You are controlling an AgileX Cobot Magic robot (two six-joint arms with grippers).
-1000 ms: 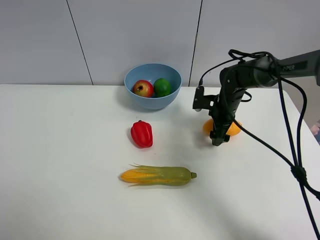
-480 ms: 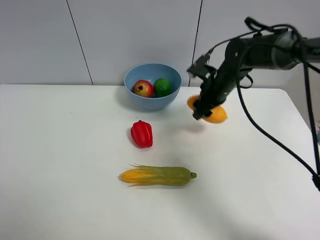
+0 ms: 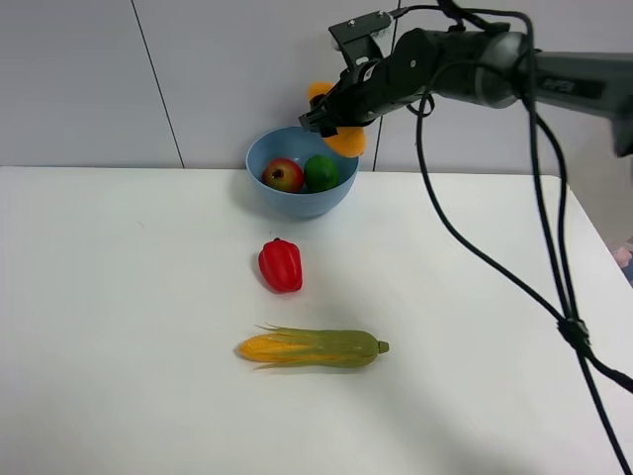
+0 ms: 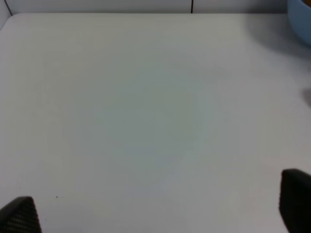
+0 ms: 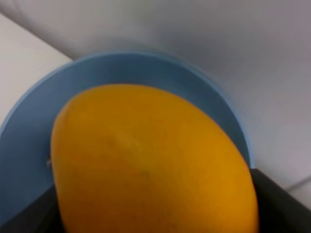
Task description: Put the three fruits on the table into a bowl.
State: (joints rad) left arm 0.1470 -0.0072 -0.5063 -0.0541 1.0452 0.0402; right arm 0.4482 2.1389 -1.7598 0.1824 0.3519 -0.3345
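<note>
The bowl (image 3: 302, 198) looked like smooth light-blue plastic, faintly shiny. The mango (image 5: 150, 160) had a smooth, waxy orange skin (plastic-looking too). The table (image 4: 146, 121) was plain matt white, and the red bell pepper (image 3: 281, 265) at centre frame was glossy.

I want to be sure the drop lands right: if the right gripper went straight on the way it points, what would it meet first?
Probably the light-blue bowl, seen right behind the held mango; the right gripper hangs over its rim.

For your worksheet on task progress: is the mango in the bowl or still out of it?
Out. The mango hangs above the bowl, clamped in the right gripper; only the pomegranate and lime lie inside.
</note>
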